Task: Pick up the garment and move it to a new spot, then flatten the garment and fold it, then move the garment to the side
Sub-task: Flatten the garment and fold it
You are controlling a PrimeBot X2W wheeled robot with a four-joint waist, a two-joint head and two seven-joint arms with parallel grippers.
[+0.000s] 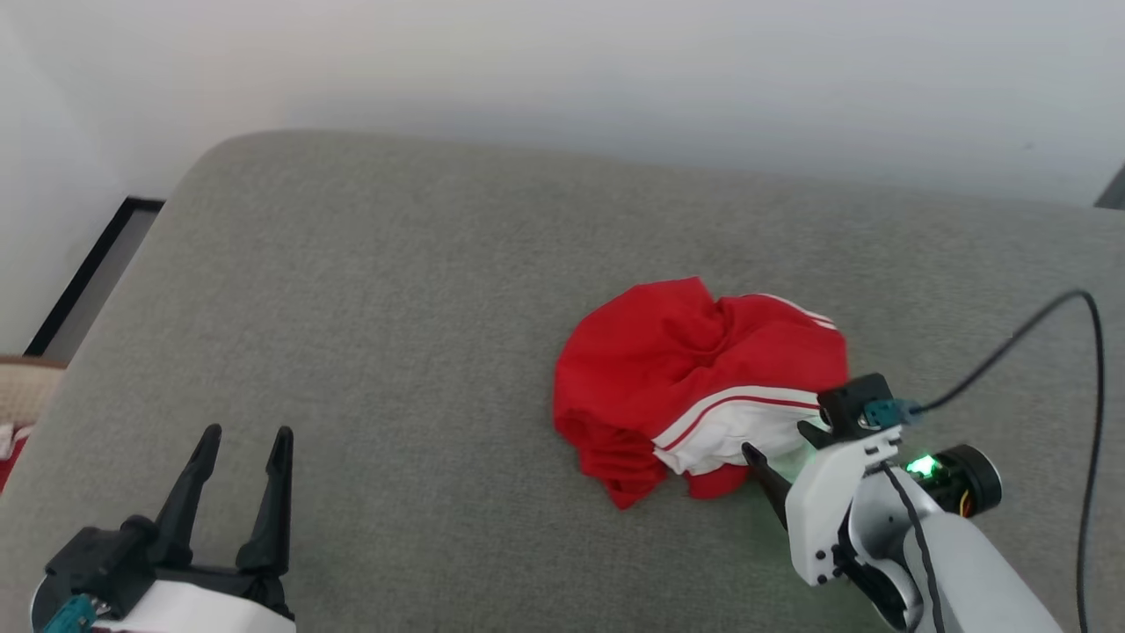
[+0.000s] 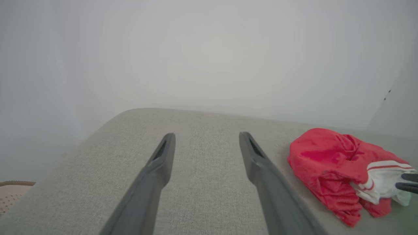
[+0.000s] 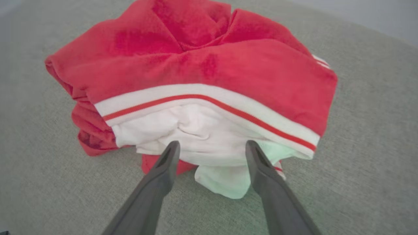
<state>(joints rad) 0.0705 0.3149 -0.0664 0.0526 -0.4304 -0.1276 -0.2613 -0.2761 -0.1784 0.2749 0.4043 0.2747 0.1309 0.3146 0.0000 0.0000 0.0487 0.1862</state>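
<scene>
1. Locate the garment. It lies crumpled in a heap on the grey fabric cushion, right of centre in the head view and well apart from the cushion's rounded far-left corner.
2. Inspect the markings. You see red cloth, a white sleeve and a white trim band carrying one thin red stripe. You cannot read any lettering among the folds.
3. Check the right arm. Its pale forearm enters from the lower right of the head view. The right claw points up and to the left at the near edge of the garment, low over the cushion.
4. Note the green lamp lit at the right wrist. It tints the cloth and cushion beside it green. A black cable loops away from the wrist towards the right edge.
5. Confirm the right claw state in the right wrist view. The fingers stand apart, with a fold of the white sleeve between the tips, and they clamp nothing. You cannot tell whether the tips touch the cloth.
6. Check the left arm. The left claw sits at the lower left of the head view, fingers pointing up and spread apart, holding nothing.
7. Verify in the left wrist view that the left claw is over bare cushion, with the garment lying off to the right.
</scene>
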